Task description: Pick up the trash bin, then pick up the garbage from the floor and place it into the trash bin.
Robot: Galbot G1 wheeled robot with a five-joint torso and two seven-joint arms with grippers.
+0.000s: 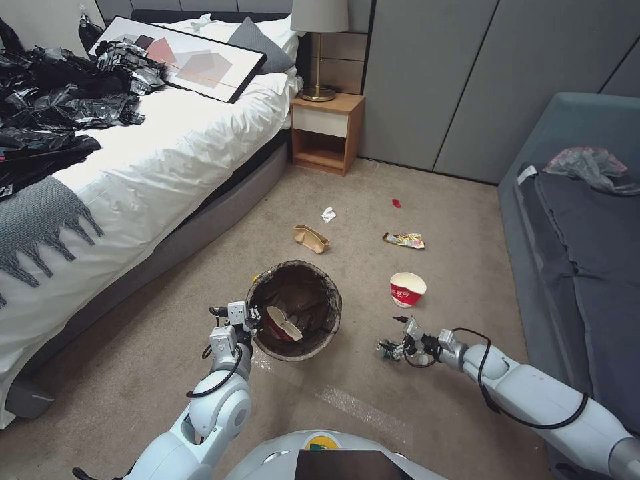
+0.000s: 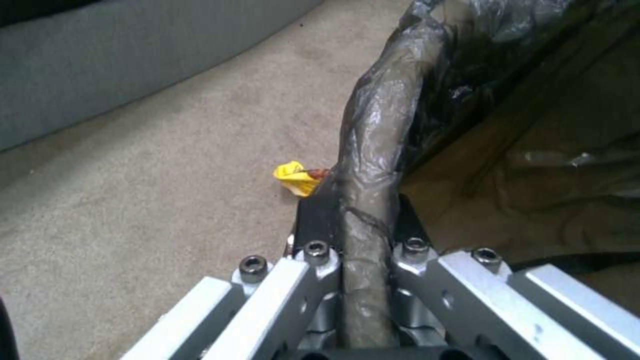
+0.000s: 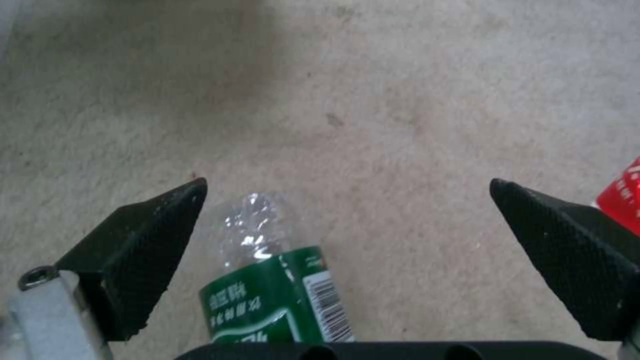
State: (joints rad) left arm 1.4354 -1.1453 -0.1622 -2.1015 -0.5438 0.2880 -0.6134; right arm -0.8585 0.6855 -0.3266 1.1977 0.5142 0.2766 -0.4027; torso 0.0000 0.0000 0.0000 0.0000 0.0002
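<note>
The trash bin (image 1: pixel 331 313), a tan bucket lined with a dark bag, stands on the carpet with a red-and-white cup (image 1: pixel 283 324) inside. My left gripper (image 1: pixel 251 321) is shut on its bag-wrapped rim (image 2: pixel 373 145); the left gripper (image 2: pixel 360 212) clamps it from both sides. A yellow wrapper (image 2: pixel 297 177) lies just outside the bin. My right gripper (image 1: pixel 400 339) hovers open over a clear green-labelled bottle (image 1: pixel 388 349). The bottle (image 3: pixel 277 280) lies between the spread fingertips (image 3: pixel 160 235) of the right gripper (image 3: pixel 348 184), nearer one of them. Farther off lie a cup (image 1: pixel 407 289), a wrapper (image 1: pixel 404 240), a brown paper bag (image 1: pixel 311 238) and scraps (image 1: pixel 328 214).
A bed (image 1: pixel 167 167) with black plastic sheets (image 1: pixel 60 107) runs along the left. A nightstand (image 1: pixel 328 130) stands at the back. A grey sofa (image 1: pixel 587 253) with a translucent bag (image 1: pixel 587 163) borders the right. Open carpet lies between them.
</note>
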